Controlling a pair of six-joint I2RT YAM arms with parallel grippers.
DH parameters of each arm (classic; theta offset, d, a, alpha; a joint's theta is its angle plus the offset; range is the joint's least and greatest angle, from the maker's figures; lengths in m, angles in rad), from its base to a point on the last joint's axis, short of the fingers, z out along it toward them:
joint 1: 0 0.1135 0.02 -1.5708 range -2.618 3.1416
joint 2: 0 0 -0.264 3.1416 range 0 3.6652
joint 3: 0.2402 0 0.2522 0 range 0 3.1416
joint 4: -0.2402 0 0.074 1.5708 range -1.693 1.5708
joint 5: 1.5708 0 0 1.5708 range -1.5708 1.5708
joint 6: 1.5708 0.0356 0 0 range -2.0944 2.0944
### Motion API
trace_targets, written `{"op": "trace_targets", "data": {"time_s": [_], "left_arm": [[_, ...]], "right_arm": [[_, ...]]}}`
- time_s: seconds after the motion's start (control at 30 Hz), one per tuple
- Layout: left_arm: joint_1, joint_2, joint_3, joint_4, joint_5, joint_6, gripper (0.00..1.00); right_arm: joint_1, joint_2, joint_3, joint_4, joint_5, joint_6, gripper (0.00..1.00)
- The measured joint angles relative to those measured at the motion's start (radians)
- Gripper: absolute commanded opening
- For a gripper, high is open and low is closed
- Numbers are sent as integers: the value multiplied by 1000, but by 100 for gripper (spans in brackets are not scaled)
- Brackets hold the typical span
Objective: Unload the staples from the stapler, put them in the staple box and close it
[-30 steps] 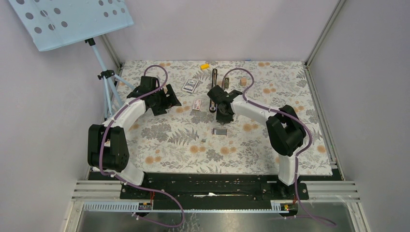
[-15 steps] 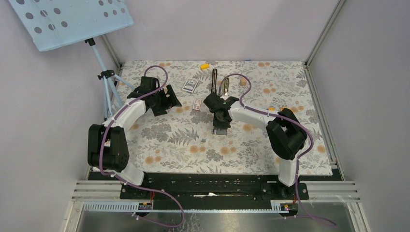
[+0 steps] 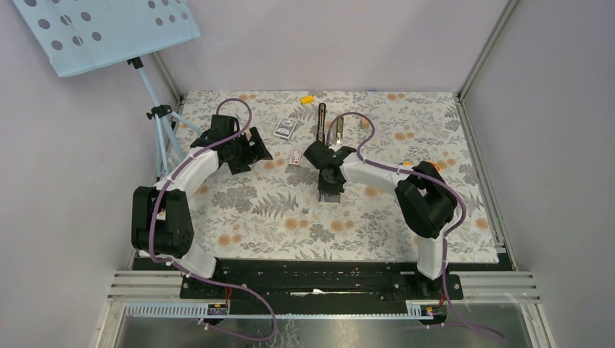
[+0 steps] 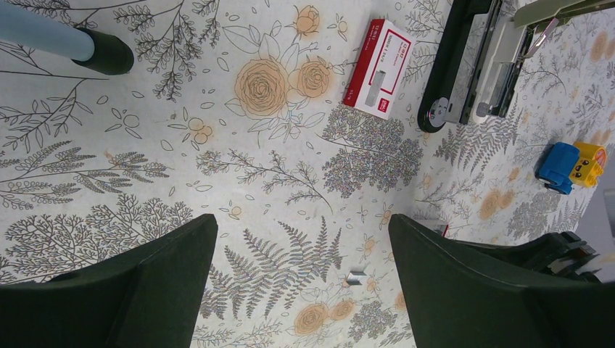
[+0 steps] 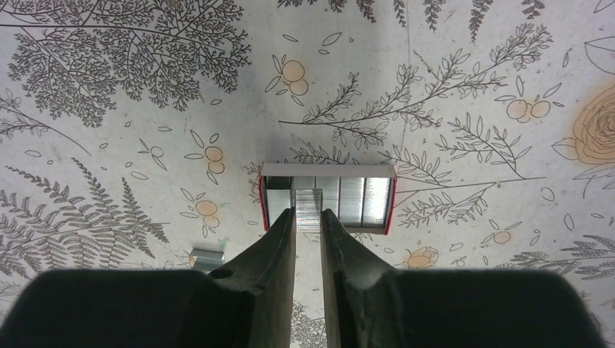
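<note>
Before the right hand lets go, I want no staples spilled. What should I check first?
1. Right hand grips the staple strip: ok.
2. Strip sits over the open tray: ok.
3. Strip touching the staples lying in the tray: cannot tell.
4. Left hand open, empty, apart from the stapler: ok.
5. Stapler rail emptied: cannot tell.
6. All staples inside the tray: not ok, a loose staple bit lies on the table beside it.

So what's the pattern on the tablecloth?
The tablecloth has grey ferns and orange roses; left wrist view.
</note>
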Motion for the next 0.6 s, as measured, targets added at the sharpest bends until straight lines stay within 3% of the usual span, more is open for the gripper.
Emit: {"op": "trace_targets", "data": {"time_s": [0.6], "left_arm": [[0,0,0,0,2,0,92]], "right_arm": [[0,42,0,14,-1,2,25]]}}
